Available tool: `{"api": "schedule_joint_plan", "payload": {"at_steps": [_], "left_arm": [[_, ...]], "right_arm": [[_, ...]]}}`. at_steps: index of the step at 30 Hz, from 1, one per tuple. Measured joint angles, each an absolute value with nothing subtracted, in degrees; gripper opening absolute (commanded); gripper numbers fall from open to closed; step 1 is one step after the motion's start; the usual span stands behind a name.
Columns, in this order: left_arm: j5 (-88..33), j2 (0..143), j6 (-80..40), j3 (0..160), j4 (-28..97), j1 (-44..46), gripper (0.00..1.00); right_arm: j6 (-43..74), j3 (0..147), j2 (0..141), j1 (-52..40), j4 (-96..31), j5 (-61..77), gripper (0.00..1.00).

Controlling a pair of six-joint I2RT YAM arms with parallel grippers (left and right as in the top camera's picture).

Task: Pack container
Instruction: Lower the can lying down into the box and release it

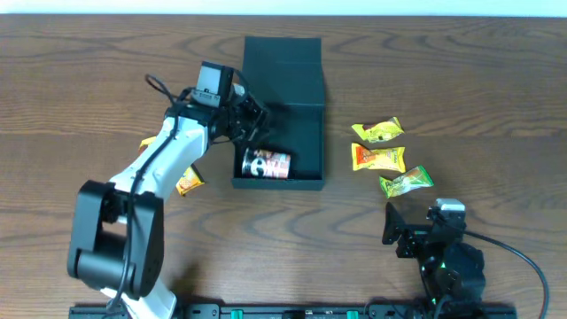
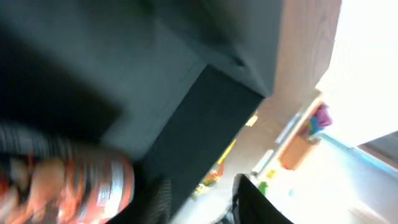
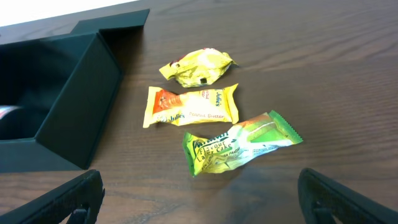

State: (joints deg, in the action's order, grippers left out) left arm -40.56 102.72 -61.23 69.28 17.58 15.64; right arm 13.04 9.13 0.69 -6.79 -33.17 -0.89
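Three packets lie just before the right gripper, jaws apart; container to their left; left gripper jaws unreadable.

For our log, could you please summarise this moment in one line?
left gripper at container; can inside; right gripper open; snack packets outside

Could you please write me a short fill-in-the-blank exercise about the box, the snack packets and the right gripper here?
1. The lid of the container is ___.
2. A red-and-white item lies ___ the container.
3. To the right of the container lie ___ snack packets.
4. The right gripper is ___, with nothing between its fingers.

Missing words: open; inside; three; open.
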Motion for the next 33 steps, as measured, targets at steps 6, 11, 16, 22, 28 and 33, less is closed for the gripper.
{"api": "schedule_joint_plan", "payload": {"at_steps": [6,11,16,22,28,33], "left_arm": [[-27.77,99.85,-49.95,70.26,26.50,15.90,0.06],[-18.85,99.85,-42.54,70.26,28.60,19.00,0.06],[-9.85,99.85,-36.51,70.26,30.00,25.30,0.06],[-0.40,99.85,-32.49,70.26,32.97,29.82,0.06],[2.52,99.94,-30.41,70.26,33.41,30.13,0.06],[3.05,102.06,-29.52,70.26,34.83,30.13,0.06]], "right_arm": [[13.04,9.13,0.67,-6.79,-33.15,-0.89,0.99],[13.04,9.13,0.67,-6.79,-33.15,-0.89,0.99],[13.04,9.13,0.67,-6.79,-33.15,-0.89,0.99],[13.04,9.13,0.67,-6.76,-33.15,-0.89,0.99],[13.04,9.13,0.67,-6.76,-33.15,-0.89,0.99],[13.04,9.13,0.67,-6.79,-33.15,-0.89,0.99]]}}
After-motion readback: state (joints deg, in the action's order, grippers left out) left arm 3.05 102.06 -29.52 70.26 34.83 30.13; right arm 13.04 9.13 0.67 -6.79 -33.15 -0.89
